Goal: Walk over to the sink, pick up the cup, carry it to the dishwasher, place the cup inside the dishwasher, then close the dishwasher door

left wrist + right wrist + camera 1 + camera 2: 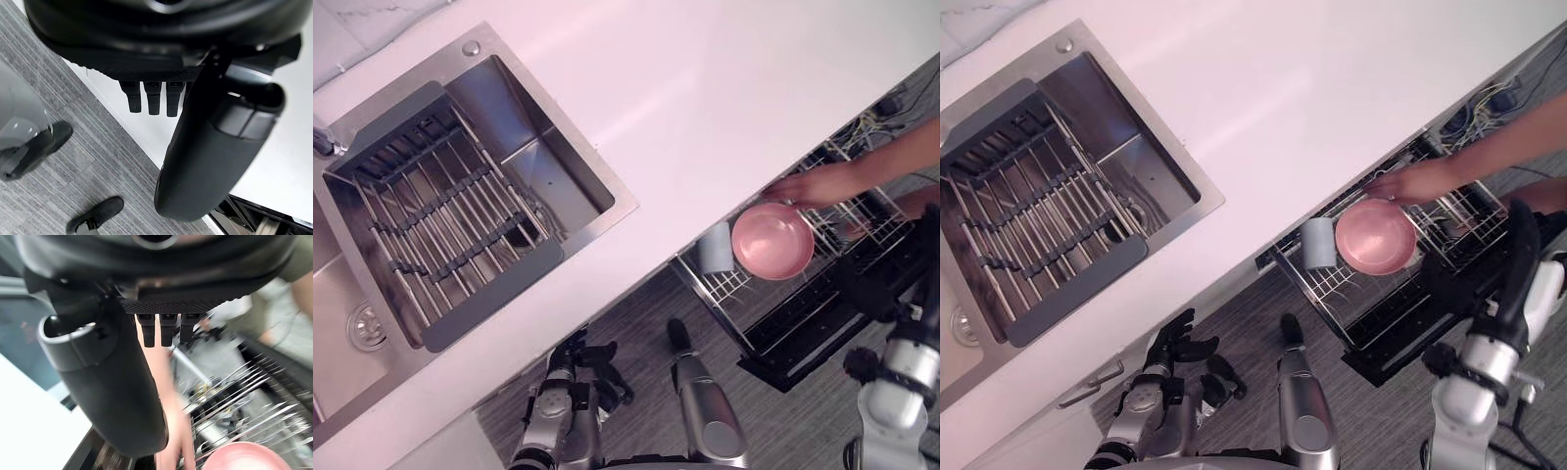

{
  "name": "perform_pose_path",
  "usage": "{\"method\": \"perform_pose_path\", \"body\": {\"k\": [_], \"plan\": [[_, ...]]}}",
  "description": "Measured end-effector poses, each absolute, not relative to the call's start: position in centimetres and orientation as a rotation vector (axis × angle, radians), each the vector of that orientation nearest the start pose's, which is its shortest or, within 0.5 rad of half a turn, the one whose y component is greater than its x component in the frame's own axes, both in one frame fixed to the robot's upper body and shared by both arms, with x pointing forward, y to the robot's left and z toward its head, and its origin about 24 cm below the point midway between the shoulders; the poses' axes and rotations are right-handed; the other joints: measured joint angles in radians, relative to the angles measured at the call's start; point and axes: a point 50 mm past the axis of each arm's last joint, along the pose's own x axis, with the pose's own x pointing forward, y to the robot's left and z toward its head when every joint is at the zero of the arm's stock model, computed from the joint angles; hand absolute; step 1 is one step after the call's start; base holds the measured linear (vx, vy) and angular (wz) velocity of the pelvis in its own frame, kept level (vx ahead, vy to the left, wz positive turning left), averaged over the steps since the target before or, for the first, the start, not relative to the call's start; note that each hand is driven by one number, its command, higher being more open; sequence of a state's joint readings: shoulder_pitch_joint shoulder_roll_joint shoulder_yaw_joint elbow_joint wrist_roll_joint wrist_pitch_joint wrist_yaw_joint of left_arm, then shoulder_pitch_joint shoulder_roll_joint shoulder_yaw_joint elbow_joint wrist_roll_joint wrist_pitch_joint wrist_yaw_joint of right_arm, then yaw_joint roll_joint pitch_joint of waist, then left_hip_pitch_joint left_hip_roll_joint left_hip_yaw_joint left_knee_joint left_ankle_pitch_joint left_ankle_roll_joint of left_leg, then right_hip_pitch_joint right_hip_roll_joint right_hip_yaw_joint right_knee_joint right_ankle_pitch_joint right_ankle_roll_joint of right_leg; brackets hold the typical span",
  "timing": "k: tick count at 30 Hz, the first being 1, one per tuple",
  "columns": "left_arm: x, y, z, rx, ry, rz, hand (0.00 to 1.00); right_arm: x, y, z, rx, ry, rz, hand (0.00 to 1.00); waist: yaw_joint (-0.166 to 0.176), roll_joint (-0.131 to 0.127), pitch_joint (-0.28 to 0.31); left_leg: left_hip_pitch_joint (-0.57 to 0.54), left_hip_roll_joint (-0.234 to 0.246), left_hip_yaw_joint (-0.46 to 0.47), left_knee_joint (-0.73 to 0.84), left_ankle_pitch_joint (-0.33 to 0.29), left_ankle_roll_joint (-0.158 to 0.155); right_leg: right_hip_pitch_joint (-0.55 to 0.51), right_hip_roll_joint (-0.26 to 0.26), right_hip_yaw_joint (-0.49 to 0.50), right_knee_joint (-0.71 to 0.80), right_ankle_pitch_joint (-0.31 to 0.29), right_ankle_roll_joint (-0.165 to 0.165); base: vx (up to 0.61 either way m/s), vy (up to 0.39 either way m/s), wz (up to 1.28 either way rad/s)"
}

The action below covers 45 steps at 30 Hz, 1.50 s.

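Both empty, fingers relaxed: left robot hand (pixel 1170 352), right robot hand (pixel 107 382). Cup (pixel 1318 243) sits in the dishwasher rack (pixel 1337 289) beside a pink bowl (pixel 1375 236). Risk: pushing that rack in now, I'd trap the person's hand (pixel 1408 182) there.

Pink bowl (pixel 771 241); pale grey cup (pixel 1318 243); white counter (pixel 705 98); grey streaked floor (pixel 73 161).

Place: you were in a kitchen.
Worktop: you had a white counter (pixel 734 108) with a steel sink (pixel 558 168) and a drying rack (pixel 440 223) set in it.
Below: an open dishwasher (pixel 1371 311) held a bowl (pixel 1375 236).
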State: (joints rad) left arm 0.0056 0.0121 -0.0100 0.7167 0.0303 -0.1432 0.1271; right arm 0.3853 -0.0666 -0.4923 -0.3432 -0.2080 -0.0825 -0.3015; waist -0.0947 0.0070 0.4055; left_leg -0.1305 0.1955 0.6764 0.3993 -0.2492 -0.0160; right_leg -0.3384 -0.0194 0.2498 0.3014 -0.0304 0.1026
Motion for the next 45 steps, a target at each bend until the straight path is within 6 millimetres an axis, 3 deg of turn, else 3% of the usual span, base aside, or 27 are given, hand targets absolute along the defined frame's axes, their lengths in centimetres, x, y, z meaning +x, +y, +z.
{"method": "perform_pose_path", "body": {"k": [4,5,8,10,13,17,19,21,26,37,45], "plan": [[18.5,16.3,-10.6,0.071,0.616,0.133,0.9,9.8,-30.8,2.3,-0.27,0.153,-0.921,0.9,-0.019,-0.027,-0.034,0.015,0.008,0.002,0.017,-0.016,-0.003,0.011,0.005,0.0,0.016,-0.015,-0.001,0.05,-0.002,-0.04],[18.1,16.3,-10.8,0.07,0.626,0.136,0.9,8.7,-31.0,0.1,-0.197,0.246,-0.949,0.9,-0.024,-0.03,-0.042,0.022,0.012,0.005,0.026,-0.023,-0.003,0.012,0.006,-0.001,0.027,-0.022,-0.002,0.04,0.006,-0.1],[17.8,16.5,-11.0,0.064,0.639,0.137,0.9,6.4,-30.1,-4.9,-0.005,0.453,-0.969,0.9,-0.033,-0.029,-0.043,0.038,0.012,0.018,0.036,-0.035,-0.005,0.011,0.007,0.001,0.054,-0.035,-0.002,0.03,0.007,-0.13],[17.7,16.6,-11.0,0.057,0.646,0.141,0.9,5.4,-29.1,-6.9,0.088,0.539,-0.969,0.9,-0.034,-0.029,-0.043,0.044,0.013,0.02,0.042,-0.041,-0.007,0.01,0.009,0.003,0.069,-0.045,-0.002,0.01,-0.008,-0.06],[17.6,16.6,-11.1,0.051,0.649,0.146,0.9,5.3,-28.3,-8.3,0.148,0.59,-0.945,0.9,-0.035,-0.028,-0.044,0.043,0.015,0.022,0.052,-0.051,-0.006,0.005,0.009,0.005,0.081,-0.052,-0.002,0.0,-0.004,-0.01],[17.5,16.6,-11.1,0.051,0.651,0.149,0.9,7.4,-27.4,-9.2,0.231,0.588,-0.891,0.9,-0.031,-0.028,-0.044,0.041,0.013,0.023,0.054,-0.052,-0.005,-0.001,0.007,0.008,0.086,-0.052,-0.002,0.0,0.0,0.0],[17.6,16.7,-11.0,0.053,0.642,0.149,0.9,10.4,-26.8,-9.0,0.287,0.537,-0.82,0.9,-0.026,-0.026,-0.043,0.025,0.01,0.022,0.056,-0.05,-0.003,-0.016,0.004,0.007,0.091,-0.051,-0.002,0.0,0.0,0.0],[17.7,16.6,-10.9,0.052,0.639,0.148,0.9,11.7,-26.8,-8.6,0.296,0.505,-0.797,0.9,-0.019,-0.024,-0.042,0.02,0.008,0.02,0.056,-0.048,-0.002,-0.022,0.002,0.005,0.097,-0.051,-0.002,0.02,-0.007,0.05],[17.9,16.6,-10.8,0.052,0.632,0.148,0.9,11.9,-27.4,-8.3,0.274,0.497,-0.81,0.9,-0.001,-0.02,-0.039,-0.004,0.003,-0.013,0.051,-0.038,0.0,-0.029,-0.012,-0.035,0.097,-0.052,-0.002,0.03,-0.023,0.19],[17.9,16.3,-10.8,0.049,0.633,0.141,0.9,11.7,-27.5,-8.2,0.253,0.502,-0.825,0.9,0.0,-0.018,-0.039,-0.009,-0.004,-0.048,0.049,-0.034,0.005,-0.004,-0.029,-0.07,0.076,-0.052,-0.002,0.0,-0.002,0.09],[17.8,15.9,-10.9,0.037,0.643,0.135,0.9,11.0,-28.0,-7.3,0.199,0.477,-0.829,0.9,0.0,0.002,-0.051,-0.003,0.009,-0.049,0.062,-0.041,0.002,0.009,-0.021,-0.072,0.071,-0.052,-0.003,0.0,0.0,0.0]]}}
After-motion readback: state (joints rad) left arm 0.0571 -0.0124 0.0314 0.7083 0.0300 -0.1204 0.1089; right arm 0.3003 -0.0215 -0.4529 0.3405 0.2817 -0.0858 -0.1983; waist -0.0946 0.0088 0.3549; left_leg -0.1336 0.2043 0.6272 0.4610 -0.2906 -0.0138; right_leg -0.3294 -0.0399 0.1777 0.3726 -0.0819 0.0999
